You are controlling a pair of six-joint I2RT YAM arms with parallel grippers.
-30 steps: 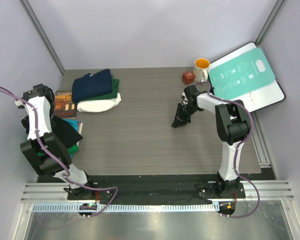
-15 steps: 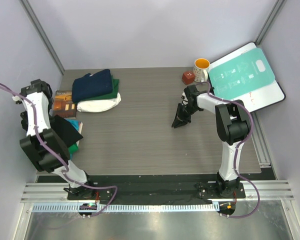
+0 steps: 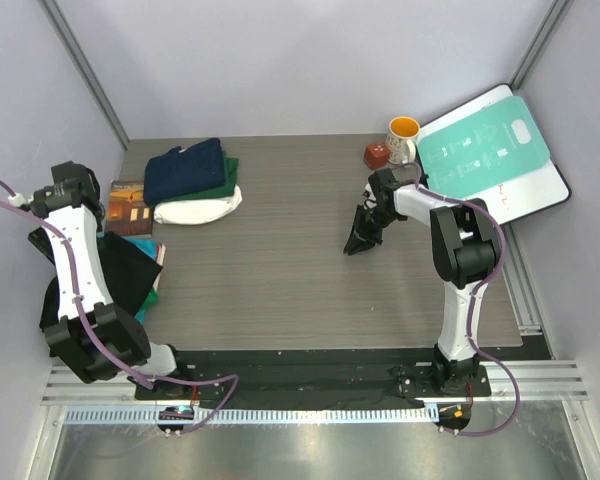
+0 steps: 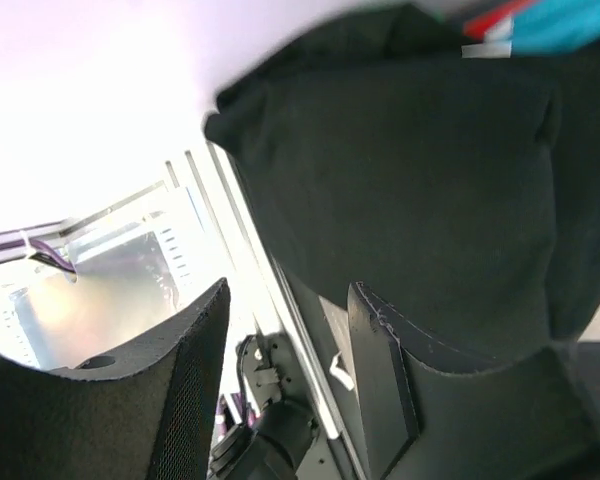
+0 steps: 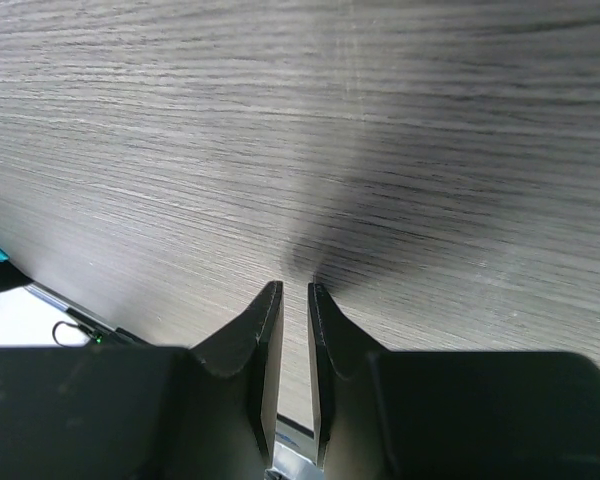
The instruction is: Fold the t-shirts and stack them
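Note:
A black t-shirt (image 3: 128,268) lies crumpled at the table's left edge, on top of a teal t-shirt (image 3: 152,296). At the back left a navy t-shirt (image 3: 185,168) lies folded on a green one (image 3: 228,178) and a white one (image 3: 202,208). My left gripper (image 4: 290,290) is open with nothing between its jaws; the black t-shirt (image 4: 410,180) lies just beyond its right finger. My left arm (image 3: 65,190) hangs over the left edge. My right gripper (image 3: 354,245) points down at bare table right of centre. Its jaws (image 5: 293,288) are closed to a thin slit, holding nothing.
A small brown book (image 3: 128,208) lies between the folded stack and the black shirt. At the back right stand an orange-lined mug (image 3: 403,138) and a small red block (image 3: 376,155), beside a teal-and-white board (image 3: 490,150). A wall runs close along the left arm.
My left gripper has opened and let go of the black t-shirt, and the left arm has risen a little. The right arm has not moved.

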